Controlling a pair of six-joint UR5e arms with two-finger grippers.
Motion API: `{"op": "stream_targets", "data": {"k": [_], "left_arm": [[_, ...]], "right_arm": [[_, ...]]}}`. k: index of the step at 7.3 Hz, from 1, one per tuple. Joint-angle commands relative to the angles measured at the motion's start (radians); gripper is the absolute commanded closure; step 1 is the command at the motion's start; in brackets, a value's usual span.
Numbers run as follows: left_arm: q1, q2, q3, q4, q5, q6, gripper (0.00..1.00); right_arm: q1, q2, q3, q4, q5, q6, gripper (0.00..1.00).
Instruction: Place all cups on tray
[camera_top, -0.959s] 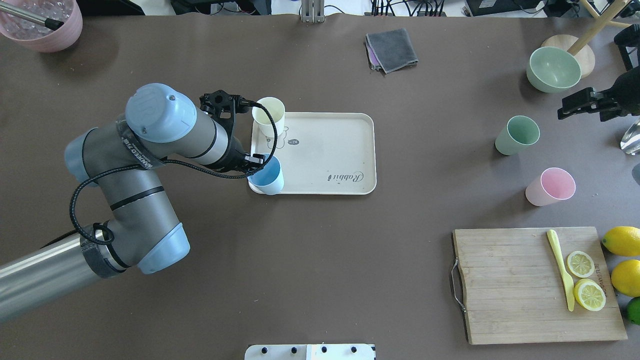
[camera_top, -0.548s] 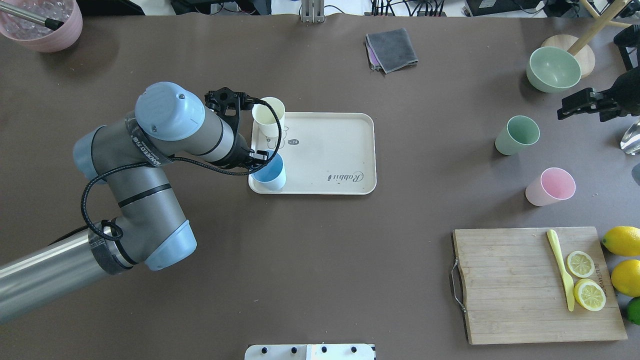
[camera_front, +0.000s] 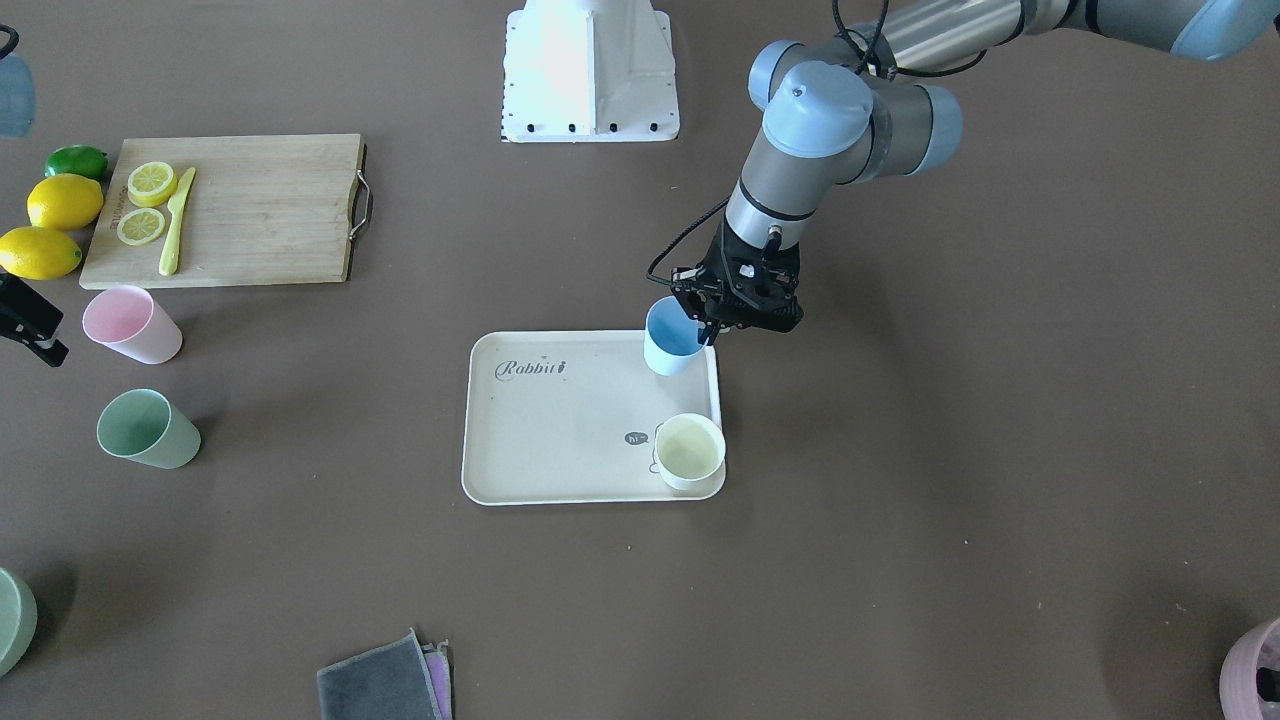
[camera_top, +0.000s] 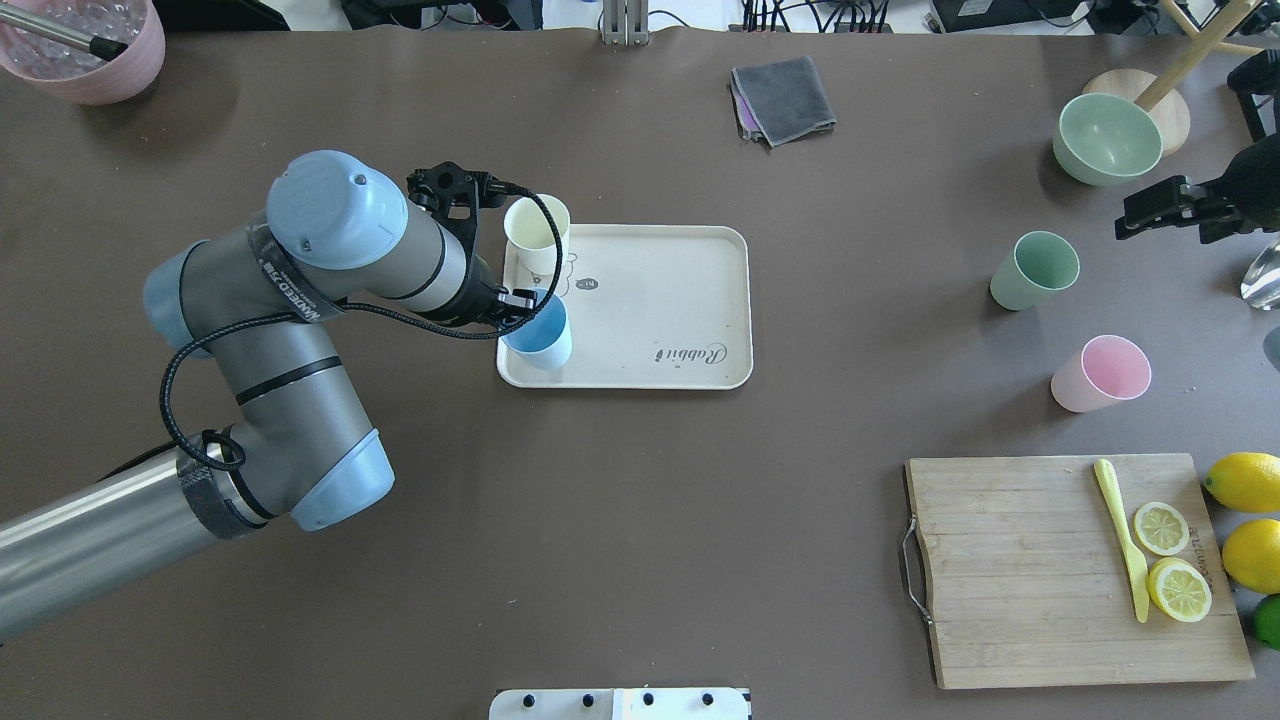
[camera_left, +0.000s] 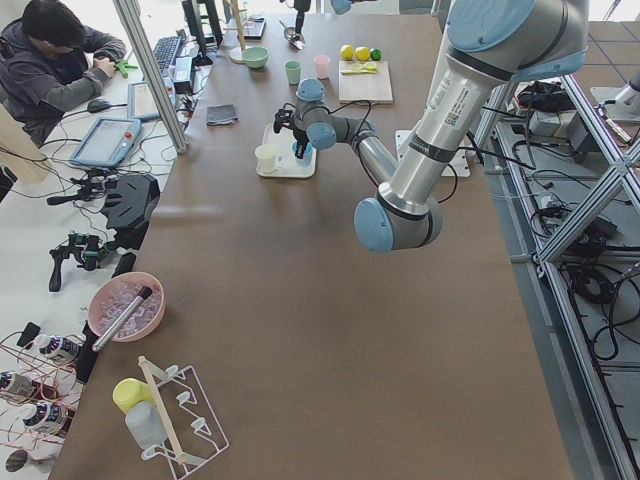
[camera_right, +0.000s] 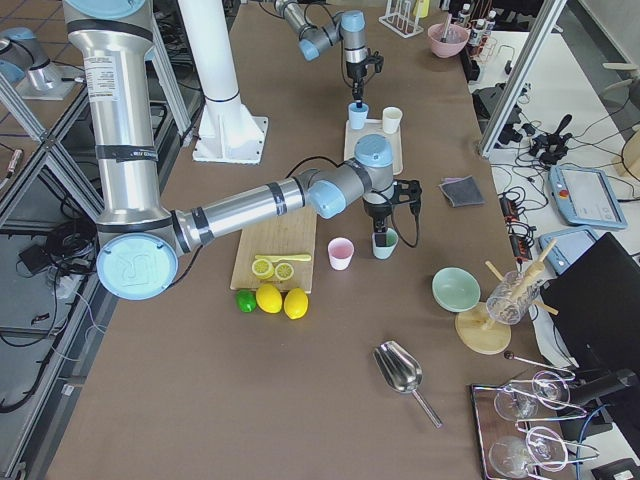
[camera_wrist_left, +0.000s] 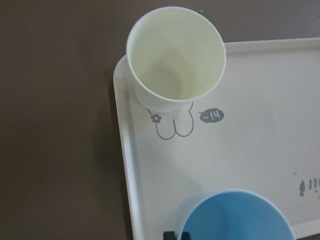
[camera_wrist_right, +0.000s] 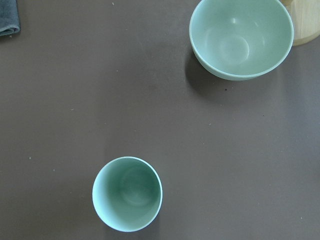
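The cream tray (camera_top: 650, 300) (camera_front: 560, 430) lies mid-table. A cream-yellow cup (camera_top: 537, 225) (camera_front: 690, 450) (camera_wrist_left: 175, 55) stands upright on its far left corner. My left gripper (camera_top: 515, 305) (camera_front: 712, 325) is shut on the rim of the light blue cup (camera_top: 540, 335) (camera_front: 672, 340) (camera_wrist_left: 235, 217), held over the tray's near left corner; whether it touches the tray is unclear. The sage green cup (camera_top: 1035, 270) (camera_wrist_right: 127, 192) and the pink cup (camera_top: 1100, 373) (camera_front: 130, 322) stand on the table far to the right. My right gripper (camera_top: 1125, 222) hovers open beside the green cup.
A green bowl (camera_top: 1107, 135) sits beyond the green cup. A wooden cutting board (camera_top: 1070, 570) with lemon slices and a knife lies near right, whole lemons (camera_top: 1245, 480) beside it. A grey cloth (camera_top: 783, 98) and a pink container (camera_top: 85, 50) are at the far edge.
My left gripper has carried the blue cup a little away from the tray's near edge, toward the cream-yellow cup. The right arm has not moved.
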Motion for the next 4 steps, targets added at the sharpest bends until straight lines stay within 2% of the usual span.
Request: {"op": "stream_targets", "data": {"k": [1, 2, 4], "left_arm": [[-0.002, -0.001, 0.001, 0.000, 0.000, 0.003, 0.44], [-0.003, -0.003, 0.001, 0.000, 0.000, 0.005, 0.28], [-0.069, -0.003, -0.021, 0.003, -0.006, 0.012, 0.02]], "right_arm": [[0.001, 0.000, -0.001, 0.000, 0.000, -0.006, 0.00], [0.001, 0.002, -0.001, 0.000, -0.002, -0.006, 0.00], [-0.008, 0.029, -0.010, -0.009, -0.003, -0.006, 0.00]]}}
